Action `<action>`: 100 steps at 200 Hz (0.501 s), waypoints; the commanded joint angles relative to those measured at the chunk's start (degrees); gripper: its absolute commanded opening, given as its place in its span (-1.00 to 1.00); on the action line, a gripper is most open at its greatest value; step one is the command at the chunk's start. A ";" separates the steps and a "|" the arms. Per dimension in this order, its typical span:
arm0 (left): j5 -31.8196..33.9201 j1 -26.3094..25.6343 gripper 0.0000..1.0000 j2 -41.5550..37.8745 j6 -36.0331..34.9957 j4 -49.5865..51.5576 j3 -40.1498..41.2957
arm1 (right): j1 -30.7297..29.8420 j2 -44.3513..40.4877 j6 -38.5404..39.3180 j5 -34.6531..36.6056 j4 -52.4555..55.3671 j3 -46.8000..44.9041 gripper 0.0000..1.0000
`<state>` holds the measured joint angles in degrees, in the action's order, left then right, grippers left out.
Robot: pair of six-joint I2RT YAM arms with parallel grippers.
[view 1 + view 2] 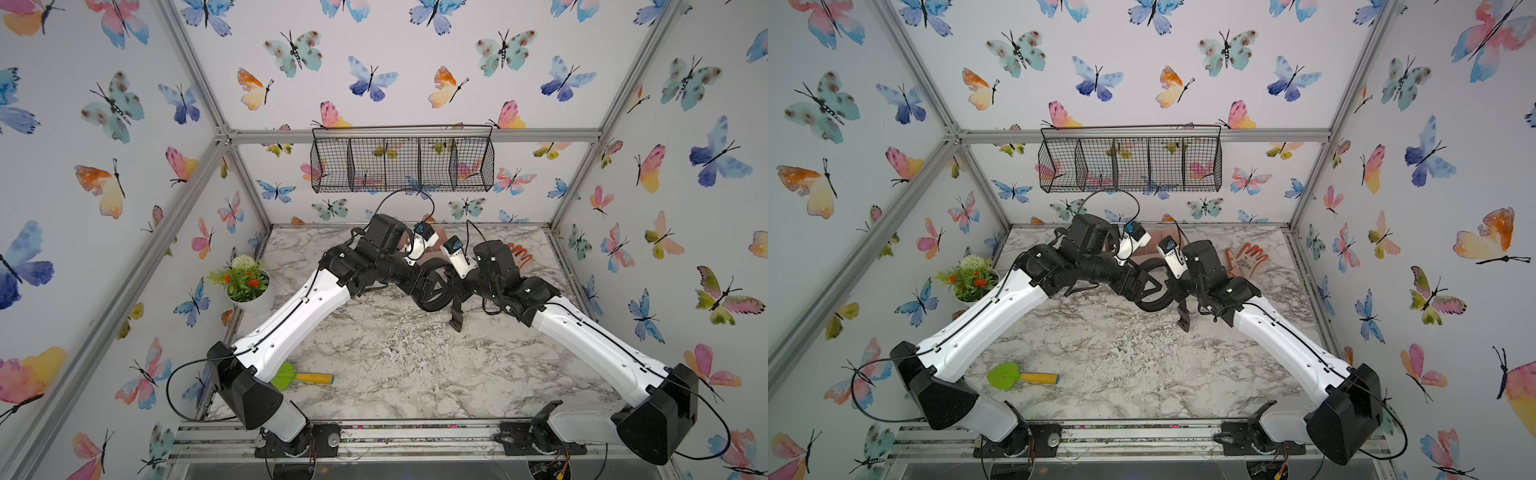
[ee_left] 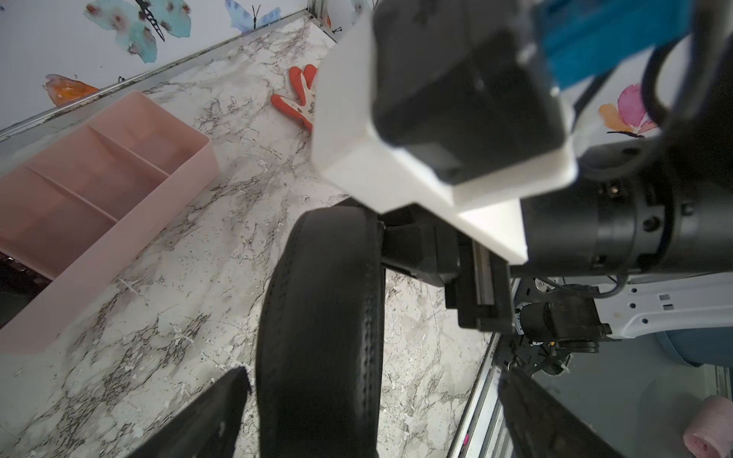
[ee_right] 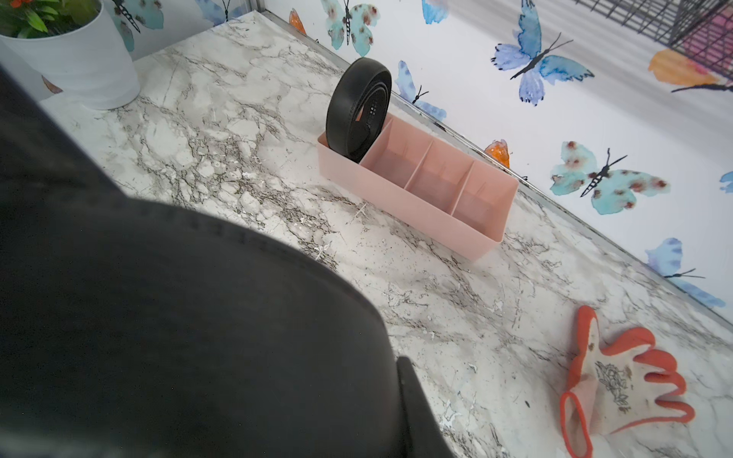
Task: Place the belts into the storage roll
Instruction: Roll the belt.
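A black belt (image 1: 432, 305) is curled in a loop above the middle of the table, its buckle end (image 1: 456, 319) hanging toward the surface. My right gripper (image 3: 390, 400) is shut on this belt (image 3: 198, 317); one finger presses its side and the other is hidden behind it. My left gripper (image 2: 369, 416) is open, with the belt (image 2: 321, 317) standing between its fingers (image 2: 206, 416) and touching neither. A second belt (image 3: 359, 109), rolled up, stands in the end compartment of the pink storage roll (image 3: 436, 214) by the back wall. The storage roll's (image 2: 99, 257) other compartments are empty.
An orange and white glove (image 1: 1246, 259) lies at the back right. A white pot of flowers (image 1: 249, 291) stands at the left edge, and a green trowel with a yellow handle (image 1: 299, 376) lies front left. A black wire basket (image 1: 401, 164) hangs on the back wall.
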<state>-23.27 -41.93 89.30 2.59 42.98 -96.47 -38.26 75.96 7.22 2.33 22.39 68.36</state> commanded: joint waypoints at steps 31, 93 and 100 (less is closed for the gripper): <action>-2.59 0.26 0.97 5.16 -1.23 3.98 -4.98 | -1.75 -3.15 2.75 3.43 -1.40 -1.09 -0.93; -2.76 0.39 0.34 8.68 -1.43 5.71 -8.80 | -1.87 -6.37 2.71 4.88 -2.26 -3.91 -0.93; -2.99 0.41 0.31 8.91 -1.36 5.58 -8.83 | -1.91 -6.60 2.71 4.88 -2.26 -4.00 -0.93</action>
<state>-25.06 -41.93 96.92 1.30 47.53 -103.81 -39.81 71.57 9.74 6.24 22.26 64.77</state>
